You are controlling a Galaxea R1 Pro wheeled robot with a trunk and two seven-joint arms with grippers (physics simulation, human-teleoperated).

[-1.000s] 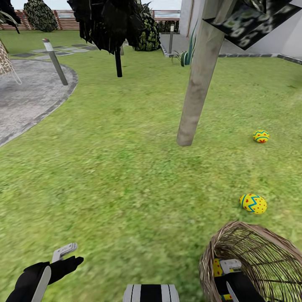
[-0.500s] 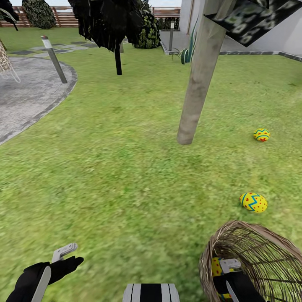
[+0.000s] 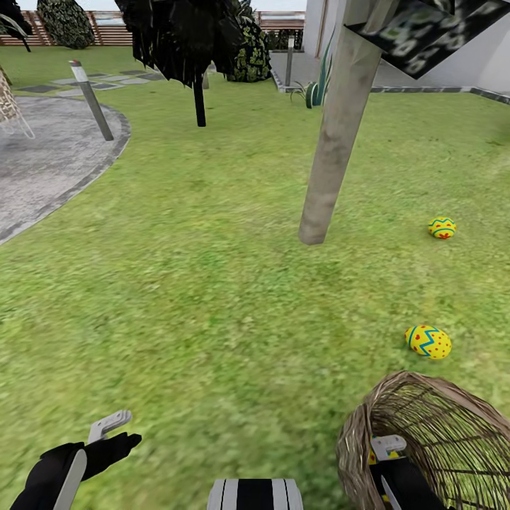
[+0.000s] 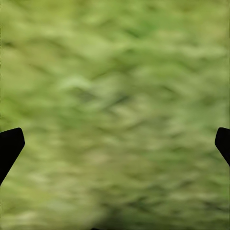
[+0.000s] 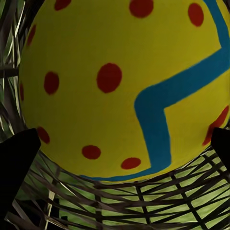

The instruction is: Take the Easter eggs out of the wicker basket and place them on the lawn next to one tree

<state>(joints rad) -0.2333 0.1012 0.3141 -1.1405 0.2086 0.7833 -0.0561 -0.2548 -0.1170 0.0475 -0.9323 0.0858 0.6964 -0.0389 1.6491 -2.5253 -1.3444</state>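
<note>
Two Easter eggs lie on the lawn (image 3: 212,283): one egg (image 3: 428,342) just beyond the wicker basket (image 3: 453,418), another egg (image 3: 441,227) farther off, right of the tree (image 3: 333,142) trunk. The third egg (image 5: 120,81) sits inside the basket, against its woven wall (image 5: 143,201). My right gripper (image 3: 386,460) reaches into the basket and stands open (image 5: 120,148), its fingertips (image 5: 14,163) on either side of that egg, very close to it. A sliver of this egg (image 3: 372,457) shows beside the gripper. My left gripper (image 3: 117,433) hangs open over bare grass (image 4: 115,143).
A grey round paved area (image 3: 42,163) with a bollard (image 3: 92,100) lies at the far left. A dark-crowned second tree (image 3: 200,106) stands farther back, with bushes (image 3: 251,57) and a white wall (image 3: 460,64) behind. Open grass spreads around the near trunk.
The view tipped slightly a second ago. The yellow patch of the basket egg beside my right gripper has shrunk. The two eggs on the lawn stayed put.
</note>
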